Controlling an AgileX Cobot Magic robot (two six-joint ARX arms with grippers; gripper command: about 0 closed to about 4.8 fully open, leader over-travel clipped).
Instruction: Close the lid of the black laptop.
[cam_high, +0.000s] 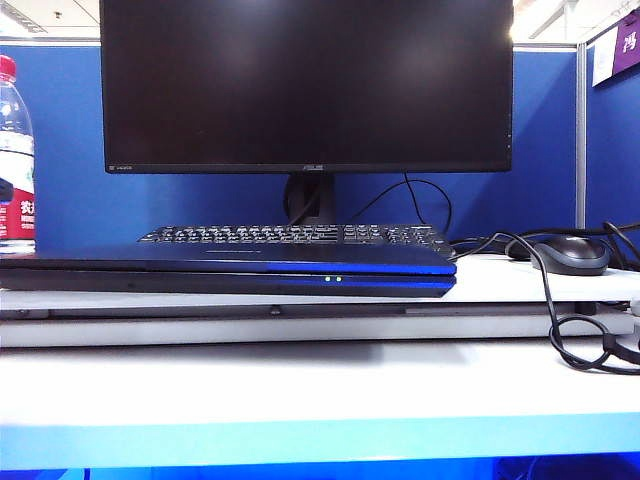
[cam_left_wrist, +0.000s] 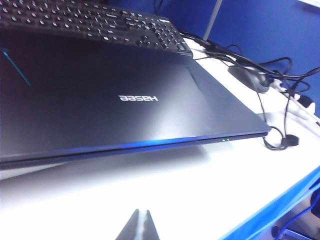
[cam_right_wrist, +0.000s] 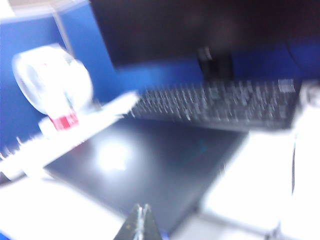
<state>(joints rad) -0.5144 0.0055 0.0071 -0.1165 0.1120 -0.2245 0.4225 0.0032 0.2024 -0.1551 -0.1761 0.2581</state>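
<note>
Laptop lid (cam_left_wrist: 125, 95) lies flat on the black laptop (cam_high: 230, 272) in front of the keyboard (cam_high: 295, 235), so you look done. Left gripper (cam_left_wrist: 140, 226) and right gripper (cam_right_wrist: 140, 222) hover clear, tips together, holding nothing.

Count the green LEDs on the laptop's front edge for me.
2: side by side on the closed laptop's front edge, right of its middle in the exterior view, LEDs. The left wrist view shows them near its corner. No claw touches it.
</note>
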